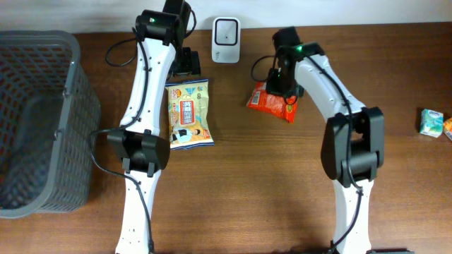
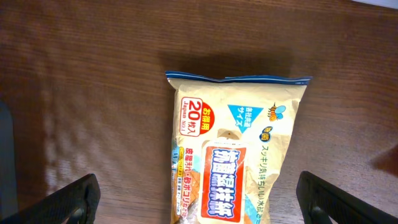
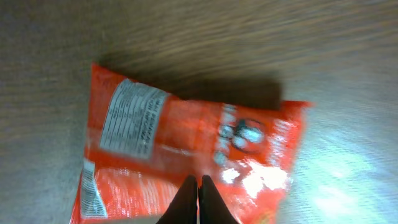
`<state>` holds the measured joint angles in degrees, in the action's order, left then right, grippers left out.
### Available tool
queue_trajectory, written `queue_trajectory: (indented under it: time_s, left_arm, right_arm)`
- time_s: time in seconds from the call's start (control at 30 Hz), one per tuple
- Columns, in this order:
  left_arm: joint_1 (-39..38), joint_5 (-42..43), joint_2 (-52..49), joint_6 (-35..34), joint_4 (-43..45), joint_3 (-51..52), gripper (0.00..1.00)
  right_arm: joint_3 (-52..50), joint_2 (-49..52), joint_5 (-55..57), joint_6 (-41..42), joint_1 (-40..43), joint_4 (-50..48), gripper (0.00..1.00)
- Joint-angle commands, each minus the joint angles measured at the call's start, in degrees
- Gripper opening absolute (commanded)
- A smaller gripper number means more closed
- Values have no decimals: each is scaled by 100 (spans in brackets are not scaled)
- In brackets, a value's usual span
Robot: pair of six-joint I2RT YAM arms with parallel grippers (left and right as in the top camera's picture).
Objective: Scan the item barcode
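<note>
Wipes pack (image 2: 233, 155) between open claw (image 2: 198, 202) fingers (image 2: 71, 202)

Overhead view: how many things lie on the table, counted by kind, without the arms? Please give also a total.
Packets: 3 (beige wipes pack, orange snack packet, small green-and-white packet)
Baskets: 1 (grey basket)
Scanners: 1 (white scanner)
Total: 5
A cut-off thing at the right edge is left out.
</note>
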<state>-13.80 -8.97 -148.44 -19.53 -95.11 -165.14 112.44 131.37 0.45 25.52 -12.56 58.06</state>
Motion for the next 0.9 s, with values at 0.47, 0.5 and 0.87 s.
queue_trajectory:
  time_s: [0.47, 0.5, 0.87]
  left_arm:
    - [9, 20, 37, -39, -11, -85, 99]
    - [9, 20, 37, -39, -11, -85, 99]
    - [9, 20, 37, -39, -11, -85, 99]
  right_arm:
    - [48, 498, -584, -435, -741, 586, 25]
    - [50, 496, -581, -610, -894, 505, 31]
    - [918, 293, -339, -2367, 949, 1390, 98]
